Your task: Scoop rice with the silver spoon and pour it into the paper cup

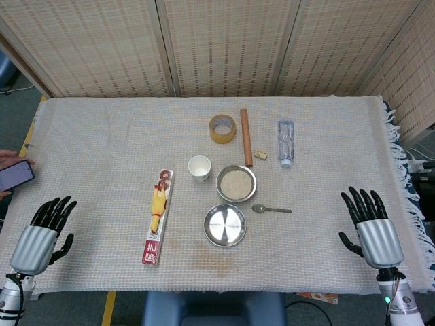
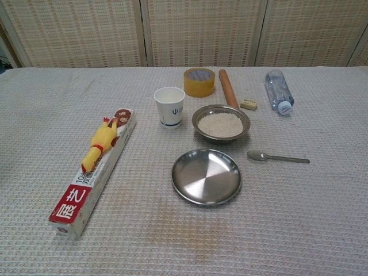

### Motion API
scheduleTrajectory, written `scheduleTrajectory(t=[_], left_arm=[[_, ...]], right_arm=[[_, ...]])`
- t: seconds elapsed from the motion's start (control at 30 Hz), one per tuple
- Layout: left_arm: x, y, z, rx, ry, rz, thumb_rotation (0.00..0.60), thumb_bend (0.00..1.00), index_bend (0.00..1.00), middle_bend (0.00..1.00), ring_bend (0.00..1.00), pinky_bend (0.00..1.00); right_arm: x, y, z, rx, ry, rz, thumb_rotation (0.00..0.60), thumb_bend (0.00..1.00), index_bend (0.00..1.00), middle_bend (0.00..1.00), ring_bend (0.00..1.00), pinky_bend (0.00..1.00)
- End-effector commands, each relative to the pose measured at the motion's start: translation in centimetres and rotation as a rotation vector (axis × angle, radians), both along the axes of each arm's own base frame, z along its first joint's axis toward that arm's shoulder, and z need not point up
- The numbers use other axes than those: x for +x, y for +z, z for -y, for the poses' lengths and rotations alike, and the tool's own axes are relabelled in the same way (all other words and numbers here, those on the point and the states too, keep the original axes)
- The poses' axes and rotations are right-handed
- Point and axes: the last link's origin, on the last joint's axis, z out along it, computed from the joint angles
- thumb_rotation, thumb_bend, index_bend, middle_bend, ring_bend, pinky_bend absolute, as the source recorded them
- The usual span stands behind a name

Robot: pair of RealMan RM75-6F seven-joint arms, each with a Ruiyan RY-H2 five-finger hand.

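Hands (image 1: 42, 234) outside chest view

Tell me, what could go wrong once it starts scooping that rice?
The spoon lies flat on the cloth, so the right hand may struggle to pinch it up. The paper cup looks light and stands close beside the rice bowl; a nudge could tip it, or rice could spill past its narrow mouth.

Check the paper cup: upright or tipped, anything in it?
Upright. The paper cup stands on its base, mouth up, left of the rice bowl. The visible inside looks empty.
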Motion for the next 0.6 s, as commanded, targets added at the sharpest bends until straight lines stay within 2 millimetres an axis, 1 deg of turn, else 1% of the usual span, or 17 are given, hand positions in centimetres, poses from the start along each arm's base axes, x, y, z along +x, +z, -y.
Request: scheduleTrajectory(t=[0.03,0.1,0.2,0.33,0.43,0.5,0.6], left_arm=[[0.0,0.0,0.0,0.000,0.002,-0.001,0.600,0.47,0.00,0.00,0.00,0.10],[0.1,-0.1,0.0,-0.006,0.001,0.000,0.600,0.47,0.00,0.00,0.00,0.10],[0.1,-0.2,0.1,-0.019,0.003,0.001,0.600,0.47,0.00,0.00,0.00,0.10],[0.2,-0.6,0.1,-0.055,0.008,-0.003,0.600,0.47,0.00,0.00,0.00,0.11],[0.4,-0.5,0.1,-0.066,0.011,0.007,0.600,0.47,0.00,0.00,0.00,0.11],[0.5,-0.3,0.1,-0.064,0.008,0.016,0.600,0.47,0.00,0.00,0.00,0.11],[0.5,-0.1,0.2,-0.066,0.007,0.024,0.600,0.47,0.00,0.00,0.00,0.11]], right_arm=[[-0.1,-0.3,0.3,-0.004,-0.006,0.002,0.549,0.17,0.04,0.00,0.00,0.00],[-0.1,-0.6,0.7,-0.008,-0.012,0.021,0.550,0.17,0.06,0.00,0.00,0.00],[0.1,-1.8,1.8,0.029,-0.026,0.070,0.556,0.18,0.14,0.00,0.00,0.00],[1.2,-3.7,5.0,0.103,-0.033,0.061,0.586,0.19,0.21,0.00,0.00,0.00],[2.2,-5.1,7.2,0.143,-0.037,0.066,0.587,0.22,0.28,0.00,0.00,0.00],[3.1,-6.6,8.7,0.193,-0.053,0.102,0.587,0.23,0.33,0.00,0.00,0.00],[3.9,-8.0,9.8,0.232,-0.069,0.122,0.590,0.26,0.39,0.00,0.00,0.00]])
